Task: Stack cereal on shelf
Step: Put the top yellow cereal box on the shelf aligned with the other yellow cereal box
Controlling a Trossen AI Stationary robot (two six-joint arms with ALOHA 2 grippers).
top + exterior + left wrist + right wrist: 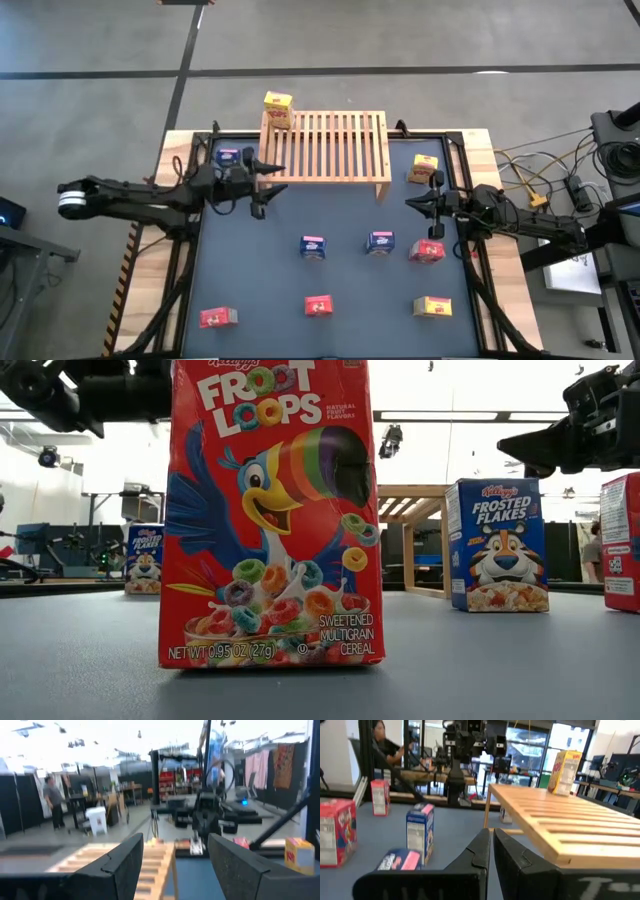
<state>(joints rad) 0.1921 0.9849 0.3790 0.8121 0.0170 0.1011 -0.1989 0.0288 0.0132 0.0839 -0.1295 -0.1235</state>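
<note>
The wooden slatted shelf (325,148) stands at the table's far middle. One yellow cereal box (278,108) stands upright on its far left corner (565,772). Several more cereal boxes stand on the dark mat: a blue one (228,157) left of the shelf, a yellow one (424,168) right of it, two blue ones (313,246) (380,242) and a red one (427,250) in the middle. My left gripper (272,177) hovers open and empty by the shelf's near left corner (175,840). My right gripper (412,203) is shut and empty near the shelf's near right leg (491,840).
Along the near edge stand two red boxes (218,317) (318,306) and a yellow one (432,306). The red one (270,510) fills the low view. Cables and gear (560,185) lie off the table's right side. People stand in the room beyond (52,800).
</note>
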